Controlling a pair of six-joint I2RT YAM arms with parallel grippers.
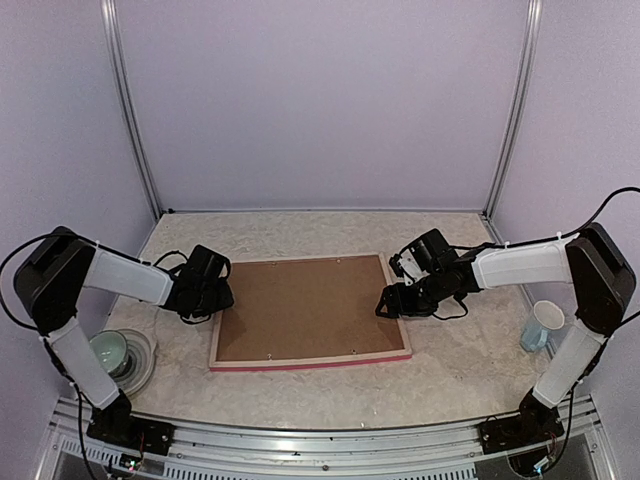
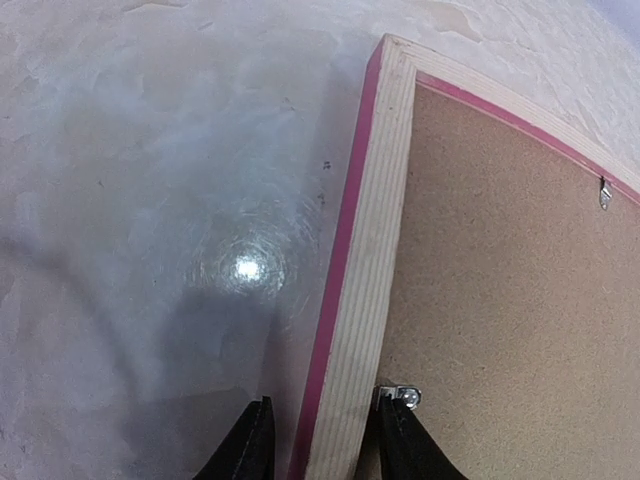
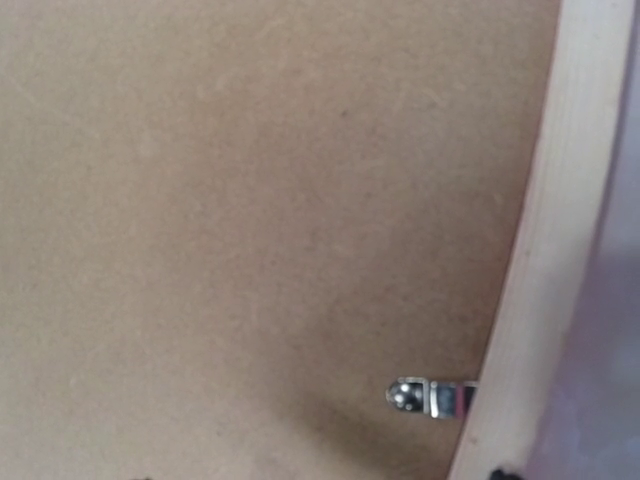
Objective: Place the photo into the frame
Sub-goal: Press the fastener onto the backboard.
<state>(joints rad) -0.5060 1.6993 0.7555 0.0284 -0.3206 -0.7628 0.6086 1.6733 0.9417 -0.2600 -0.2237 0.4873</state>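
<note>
The frame (image 1: 310, 362) lies face down in the middle of the table, its pink-red moulding showing along the front edge. A brown backing board (image 1: 305, 305) fills it. The photo is hidden. My left gripper (image 1: 205, 290) is at the frame's left rail (image 2: 370, 250). Its jaws straddle that rail (image 2: 322, 420), with the outer finger (image 2: 245, 450) a little apart from the pink side and the inner finger (image 2: 405, 445) beside a metal clip (image 2: 405, 397). My right gripper (image 1: 395, 300) hovers open over the board (image 3: 250, 200) near the right rail (image 3: 540, 250) and a clip (image 3: 430, 397).
A white and blue mug (image 1: 543, 326) stands right of the frame, near the right arm. A green cup (image 1: 110, 350) sits on a plate (image 1: 143, 362) at the left front. Lilac walls close in the back and both sides of the pale table (image 1: 450, 380).
</note>
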